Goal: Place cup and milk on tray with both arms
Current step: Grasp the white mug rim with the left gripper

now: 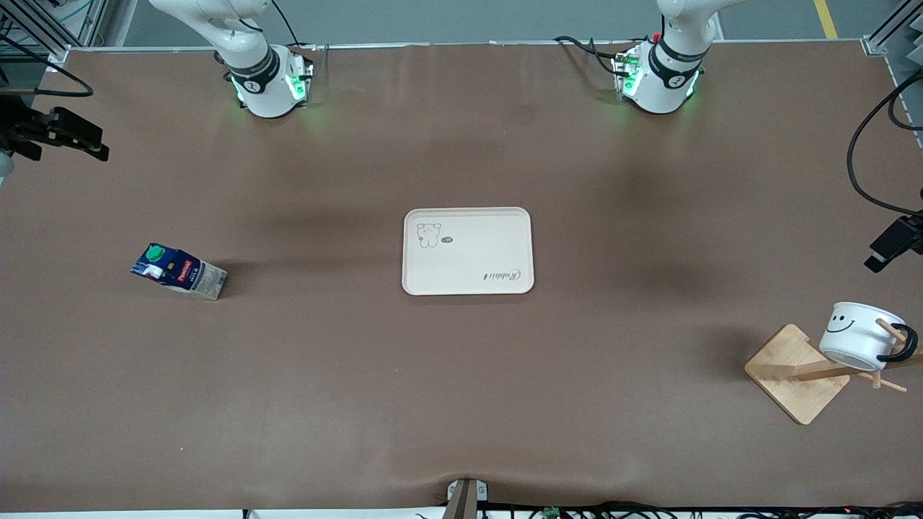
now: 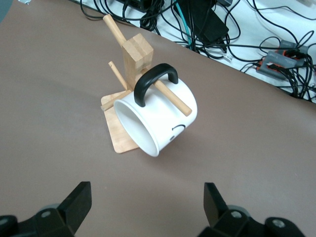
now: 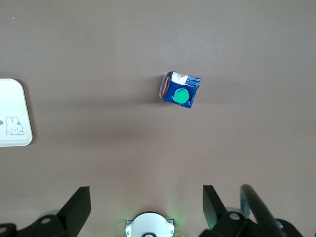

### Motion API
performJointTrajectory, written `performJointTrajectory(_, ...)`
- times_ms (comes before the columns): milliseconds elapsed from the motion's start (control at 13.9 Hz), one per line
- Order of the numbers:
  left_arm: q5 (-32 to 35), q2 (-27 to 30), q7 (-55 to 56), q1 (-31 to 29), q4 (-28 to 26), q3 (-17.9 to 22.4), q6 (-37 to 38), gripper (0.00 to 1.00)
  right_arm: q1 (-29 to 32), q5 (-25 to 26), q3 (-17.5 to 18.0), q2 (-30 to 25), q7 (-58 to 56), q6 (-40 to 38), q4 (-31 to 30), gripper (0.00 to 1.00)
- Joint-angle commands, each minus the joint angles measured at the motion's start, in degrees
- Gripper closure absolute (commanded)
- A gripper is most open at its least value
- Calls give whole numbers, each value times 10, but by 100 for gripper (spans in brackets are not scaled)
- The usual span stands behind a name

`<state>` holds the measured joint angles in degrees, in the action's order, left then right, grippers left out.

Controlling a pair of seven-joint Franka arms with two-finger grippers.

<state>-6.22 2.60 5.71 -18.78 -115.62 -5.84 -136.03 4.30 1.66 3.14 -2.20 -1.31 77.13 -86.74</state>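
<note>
The cream tray lies flat in the middle of the table and nothing is on it; one end shows in the right wrist view. The milk stands on the table toward the right arm's end, green cap up. The cup hangs tilted by its black handle on a wooden rack peg toward the left arm's end. My left gripper is open in the air, apart from the cup. My right gripper is open high over the table, with the milk below it. Both grippers show at the edges of the front view.
The wooden rack stands on a square base near the table's front corner. Cables lie past the table edge by the rack. Black grippers reach in at both ends. The right arm's base is below its gripper.
</note>
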Motion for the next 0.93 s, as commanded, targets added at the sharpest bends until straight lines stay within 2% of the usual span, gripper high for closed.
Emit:
performJointTrajectory(0,-12,-13,0,1,-37,-7,-86,0,6,-4,5,0,2,-2,3,0)
performJointTrajectory(215,-11,-36,-2,2,-67,-20,-180,0,7,-4,5,1,2,-3,3,0)
performJointTrajectory(573,-11,-70,-3,1,-67,-36,-250,2,8,-4,5,1,2,-1,3,0)
performJointTrajectory(789,-11,-80,-17,0,-67,-37,-262,3,7,-4,5,1,2,1,6,0)
performJointTrajectory(860,-11,-80,-30,-3,-66,-37,-264,9,8,-4,5,1,2,1,6,0)
